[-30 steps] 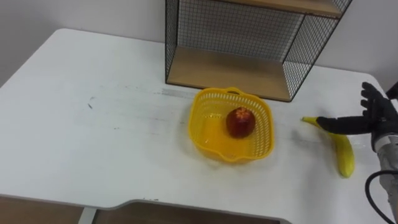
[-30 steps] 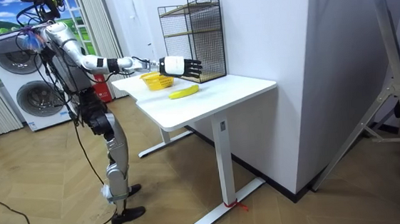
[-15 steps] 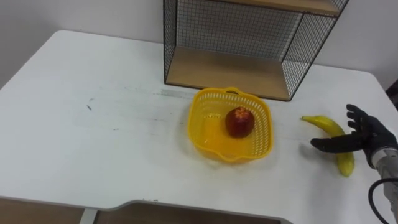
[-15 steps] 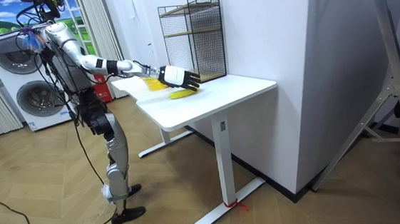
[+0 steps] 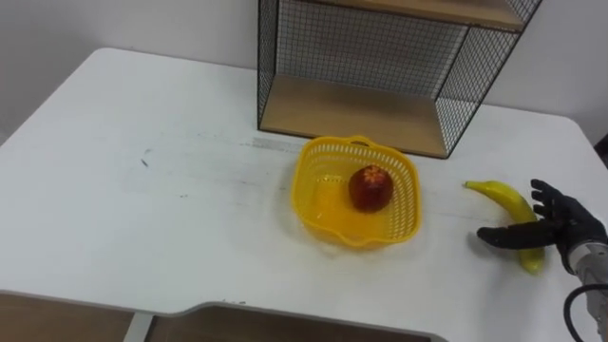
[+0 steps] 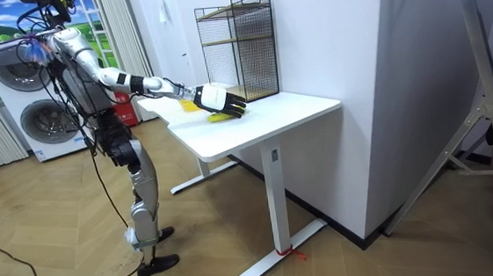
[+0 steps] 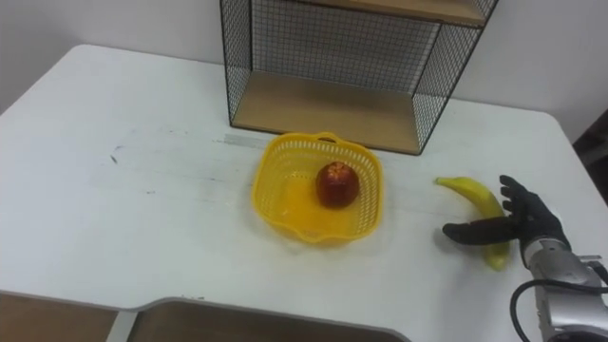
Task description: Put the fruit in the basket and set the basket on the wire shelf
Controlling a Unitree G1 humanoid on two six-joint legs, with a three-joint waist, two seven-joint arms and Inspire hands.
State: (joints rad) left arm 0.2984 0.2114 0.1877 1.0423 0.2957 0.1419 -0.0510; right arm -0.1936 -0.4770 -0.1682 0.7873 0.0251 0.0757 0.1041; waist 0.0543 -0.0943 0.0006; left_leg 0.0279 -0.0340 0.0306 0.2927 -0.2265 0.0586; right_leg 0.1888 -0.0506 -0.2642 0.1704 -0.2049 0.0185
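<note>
A yellow plastic basket (image 5: 306,169) sits mid-table, just in front of the wire shelf (image 5: 380,57). A red apple (image 5: 370,187) lies inside it. To its right a banana (image 5: 502,197) lies on the white table. My right hand (image 5: 560,226) is open, fingers spread over the banana's near end, thumb pointing left beside it. The right eye view has the same hand (image 7: 521,224) over the banana (image 7: 470,195), and the apple (image 7: 333,183) in the basket (image 7: 269,176). In the room view I stand at the table's front side with my right arm stretched out.
The shelf has a wooden bottom board (image 5: 351,114) and black mesh sides, open to the front. The white table (image 5: 142,218) has free room on the left; its front edge has a cutout. The table's right edge runs close behind my hand. Washing machines (image 6: 21,76) stand behind me.
My right hand has come down and nearer, from above the banana's middle to low over its near end. The view has shifted slightly.
</note>
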